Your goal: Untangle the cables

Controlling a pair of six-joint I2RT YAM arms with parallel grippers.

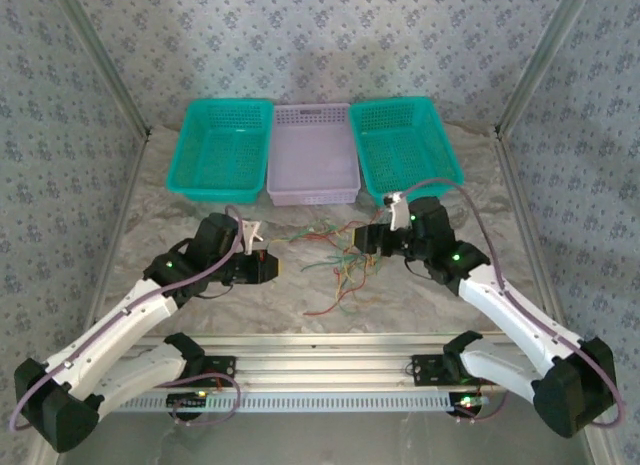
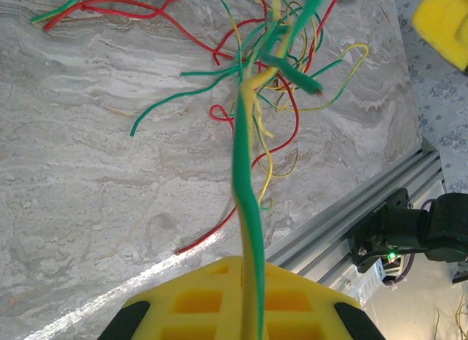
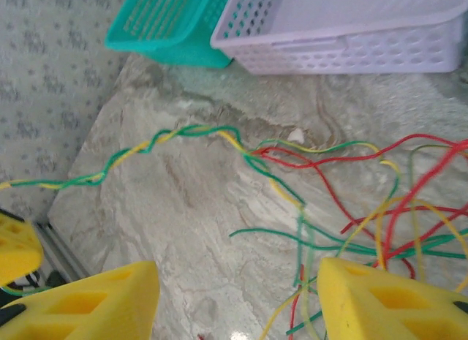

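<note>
Out in the middle of the marbled table (image 1: 210,295), between the two arms, the cables (image 1: 337,265) are spread as a loose red, green and yellow tangle. The left gripper (image 2: 241,270) is pressed together on a twisted green-and-yellow pair (image 2: 245,179), which is pulled from the yellow pads straight into the knot. The right gripper (image 3: 235,274) is held spread wide well above the table, and a few red and green strands are seen between its fingers, none of them pinched. Behind the tangle three baskets are lined up side by side: a left teal basket (image 1: 222,150), a lavender basket (image 1: 312,155) and a right teal basket (image 1: 405,150), all kept well apart from the wires. An aluminium rail (image 1: 320,350) is run along the near edge. Loose red strands are crossed over the twisted pair near the knot.
</note>
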